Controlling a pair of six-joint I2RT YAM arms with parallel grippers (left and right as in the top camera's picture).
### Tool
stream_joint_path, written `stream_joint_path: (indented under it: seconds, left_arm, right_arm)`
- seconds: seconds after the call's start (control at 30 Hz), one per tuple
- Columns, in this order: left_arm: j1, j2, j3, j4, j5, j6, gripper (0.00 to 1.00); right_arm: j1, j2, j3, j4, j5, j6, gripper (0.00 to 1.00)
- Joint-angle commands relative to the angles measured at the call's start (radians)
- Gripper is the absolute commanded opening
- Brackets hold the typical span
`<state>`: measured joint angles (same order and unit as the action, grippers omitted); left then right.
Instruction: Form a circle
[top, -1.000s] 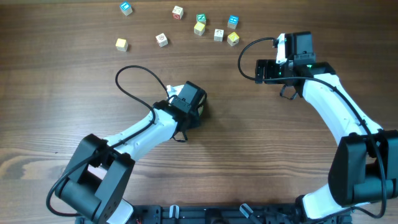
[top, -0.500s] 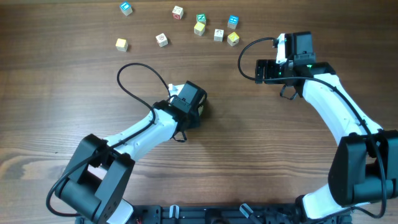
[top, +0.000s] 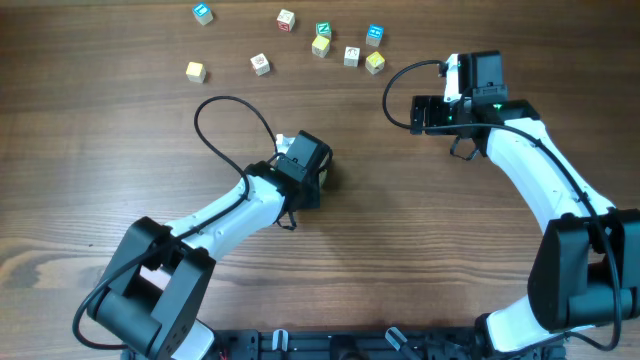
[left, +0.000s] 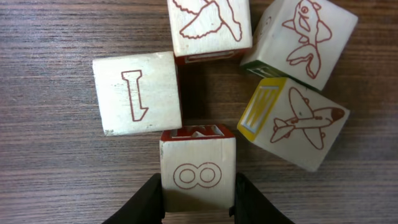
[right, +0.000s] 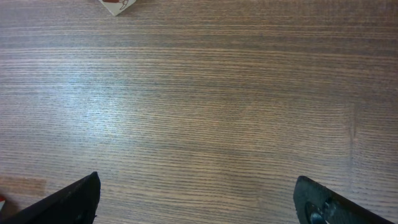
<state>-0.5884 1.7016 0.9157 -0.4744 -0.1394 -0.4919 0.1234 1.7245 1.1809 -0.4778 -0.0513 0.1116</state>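
Dark brown wood-grain table (top: 80, 150) under soft, even light.

The table (left: 56, 37) is dark brown wood with fine straight grain. The eight cube (left: 198, 177) is pale wood, its figure 8 drawn in thin red-brown outline, with a red side along its far edge. Up and left of it, the 1 cube (left: 137, 93) is pale with a red-brown outlined numeral. Straight above it, the bird cube (left: 209, 26) shows a red-brown bird and a red side. Up and right, the fish cube (left: 305, 40) bears a red-brown fish and a green side. To its right, the plane cube (left: 295, 127) carries a red-brown plane and a yellow side with a pale W. The left gripper (left: 198, 199) is black.
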Motion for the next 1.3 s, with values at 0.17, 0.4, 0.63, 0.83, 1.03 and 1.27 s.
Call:
stream_joint_path:
  seconds: [0.17,0.4,0.63,0.83,1.03,1.27]
  left_arm:
    - [-0.005,-0.007,-0.008,-0.016,-0.019,0.123,0.34]
    - [-0.003,-0.013,-0.008,-0.011,-0.019,0.153,0.35]
    - [-0.003,-0.021,-0.008,0.0,-0.017,0.156,0.36]
    - [-0.003,-0.02,-0.008,0.014,0.015,0.156,0.51]
    - [-0.003,-0.02,-0.008,0.015,0.014,0.156,0.49]
    - [-0.003,-0.02,-0.008,0.015,0.014,0.184,0.42]
  right_arm:
    - [0.002,-0.007,0.001,0.003,0.0,0.003,1.0]
    - [0.002,-0.007,0.001,0.003,0.0,0.003,1.0]
    - [0.002,-0.007,0.001,0.003,0.0,0.003,1.0]
    - [0.002,-0.007,0.001,0.003,0.0,0.003,1.0]
    - [0.002,-0.007,0.001,0.003,0.0,0.003,1.0]
    - [0.002,-0.007,0.001,0.004,0.0,0.003,1.0]
